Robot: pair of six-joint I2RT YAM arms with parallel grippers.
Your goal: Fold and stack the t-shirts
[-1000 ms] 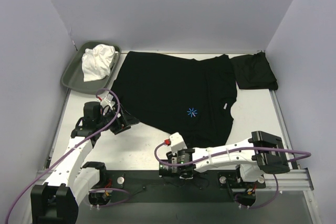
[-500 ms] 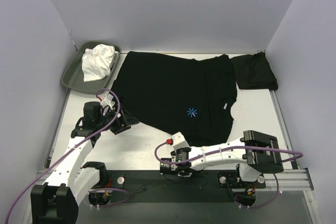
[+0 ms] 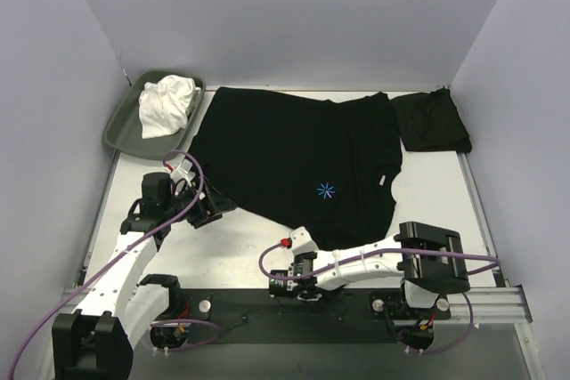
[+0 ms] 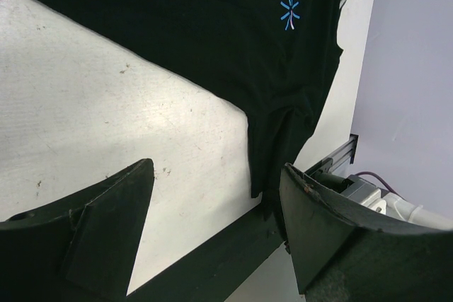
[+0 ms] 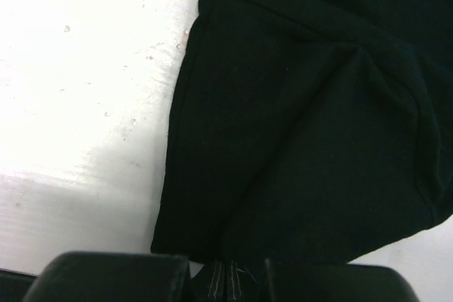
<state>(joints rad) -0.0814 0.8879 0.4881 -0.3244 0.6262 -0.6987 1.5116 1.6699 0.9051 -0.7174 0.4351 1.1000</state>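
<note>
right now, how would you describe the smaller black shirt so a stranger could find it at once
Look at the table and go to its far right corner. Just right of the big shirt, spread flat, lies the small shirt. It is a compact black bundle with no mark showing, while the big shirt bears a blue mark.

Black t-shirt (image 3: 294, 153) spread flat, blue mark up; folded t-shirt (image 3: 431, 122) far right

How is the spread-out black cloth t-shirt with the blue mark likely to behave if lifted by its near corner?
Probably floppy: the black cloth t-shirt puckers into folds where the right gripper pinches its hem. It lies thin and flat, so likely light, dragging across the table rather than lifting whole.
</note>
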